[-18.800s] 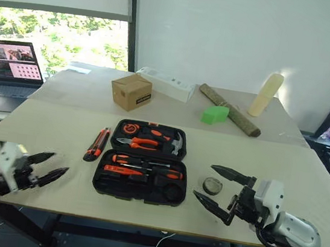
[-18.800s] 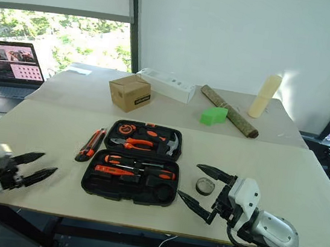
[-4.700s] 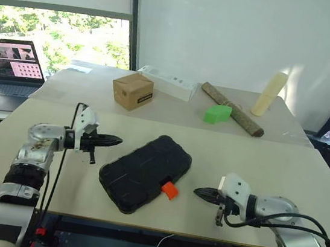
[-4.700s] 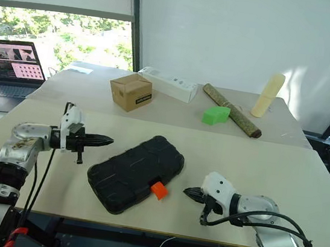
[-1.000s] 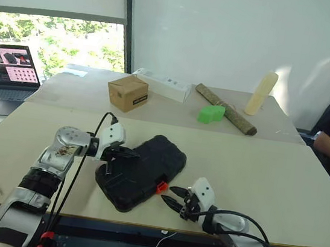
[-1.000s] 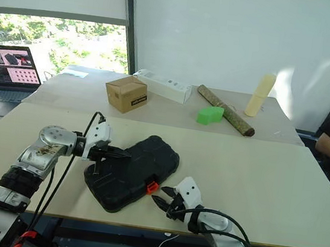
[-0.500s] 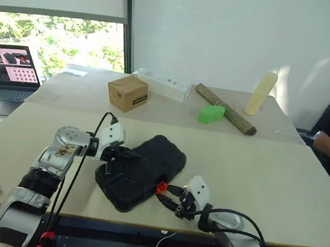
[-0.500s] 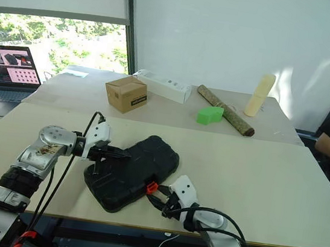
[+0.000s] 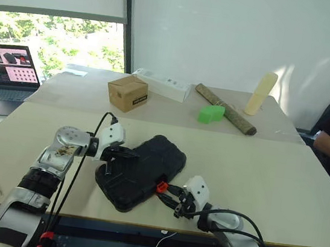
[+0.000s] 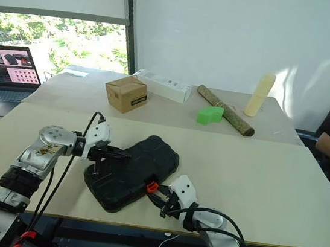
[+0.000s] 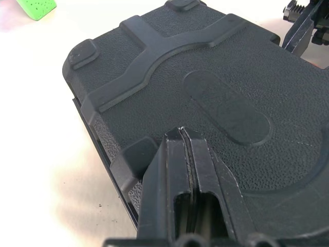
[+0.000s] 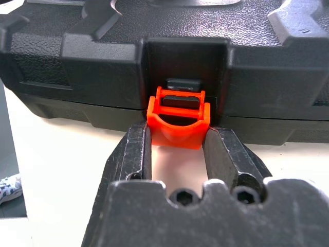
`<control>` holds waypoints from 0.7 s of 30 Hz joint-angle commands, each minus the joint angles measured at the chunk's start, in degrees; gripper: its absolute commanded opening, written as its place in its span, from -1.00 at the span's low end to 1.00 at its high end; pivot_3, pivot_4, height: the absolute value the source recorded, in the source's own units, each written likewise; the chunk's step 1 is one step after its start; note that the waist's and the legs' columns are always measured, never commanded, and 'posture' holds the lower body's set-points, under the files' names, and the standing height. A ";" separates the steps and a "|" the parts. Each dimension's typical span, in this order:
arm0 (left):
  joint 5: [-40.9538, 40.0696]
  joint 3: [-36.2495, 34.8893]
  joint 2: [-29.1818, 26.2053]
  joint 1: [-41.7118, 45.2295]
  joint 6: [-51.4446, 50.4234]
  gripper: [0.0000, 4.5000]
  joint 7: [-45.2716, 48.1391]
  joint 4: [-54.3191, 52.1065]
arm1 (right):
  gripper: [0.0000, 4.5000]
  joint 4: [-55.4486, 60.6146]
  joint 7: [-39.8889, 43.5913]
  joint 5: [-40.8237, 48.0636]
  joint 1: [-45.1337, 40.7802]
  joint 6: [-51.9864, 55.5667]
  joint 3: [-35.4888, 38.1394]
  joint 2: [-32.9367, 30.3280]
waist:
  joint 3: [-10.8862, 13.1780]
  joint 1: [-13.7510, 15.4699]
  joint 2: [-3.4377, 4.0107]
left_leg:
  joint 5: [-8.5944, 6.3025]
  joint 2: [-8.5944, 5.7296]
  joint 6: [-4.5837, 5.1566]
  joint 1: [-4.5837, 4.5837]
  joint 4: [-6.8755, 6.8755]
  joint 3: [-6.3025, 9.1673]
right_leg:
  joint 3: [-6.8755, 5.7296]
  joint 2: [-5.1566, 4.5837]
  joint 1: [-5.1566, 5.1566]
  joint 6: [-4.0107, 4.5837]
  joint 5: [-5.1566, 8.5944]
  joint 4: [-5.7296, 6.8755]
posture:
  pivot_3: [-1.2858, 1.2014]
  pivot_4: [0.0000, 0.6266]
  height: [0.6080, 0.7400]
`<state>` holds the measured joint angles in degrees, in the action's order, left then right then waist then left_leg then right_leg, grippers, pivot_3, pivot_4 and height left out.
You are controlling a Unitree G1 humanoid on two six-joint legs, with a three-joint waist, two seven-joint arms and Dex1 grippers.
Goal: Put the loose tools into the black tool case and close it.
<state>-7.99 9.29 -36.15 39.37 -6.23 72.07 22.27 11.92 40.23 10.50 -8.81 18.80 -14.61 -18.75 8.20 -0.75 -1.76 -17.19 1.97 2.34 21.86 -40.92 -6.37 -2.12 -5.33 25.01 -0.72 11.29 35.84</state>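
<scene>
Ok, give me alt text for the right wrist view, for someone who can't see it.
The right gripper has its two black fingers closed on either side of the small orange latch at the front edge of the shut black tool case. The latch hangs down, not yet snapped up, above the pale table.

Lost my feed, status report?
Left claw shut, pressing flat black plastic tool case. Right claw shut on small orange latch. Nothing obstructing.
</scene>
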 commanded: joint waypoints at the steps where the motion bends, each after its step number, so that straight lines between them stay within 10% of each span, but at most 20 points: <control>1: 2.93 2.61 -0.31 -2.08 -0.65 -1.00 0.24 2.69 | -0.48 3.90 1.65 2.35 -0.82 -2.59 1.39 -0.18 | 0.00 0.03 0.00 | 0.00 0.00 0.01 0.01 0.00 0.00 | 0.00 0.00 0.00 0.00 0.00 -0.01 | 0.03 -0.52 1.00; 21: 3.78 3.79 -0.47 -2.30 -0.47 -1.00 0.83 3.07 | -0.48 4.94 3.08 5.44 -1.91 -2.52 2.76 0.33 | 0.00 0.04 0.00 | -0.01 0.00 0.02 0.02 0.01 0.00 | -0.01 -0.01 0.00 -0.01 0.01 -0.03 | 0.03 -0.52 1.00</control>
<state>-7.98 9.35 -36.15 39.46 -5.51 72.10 22.65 11.92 42.17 13.61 -8.81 18.76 -12.89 -18.83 8.20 -0.71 -1.76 -17.20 1.97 2.36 21.88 -40.91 -6.36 -2.13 -5.34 25.02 -0.73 11.30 35.81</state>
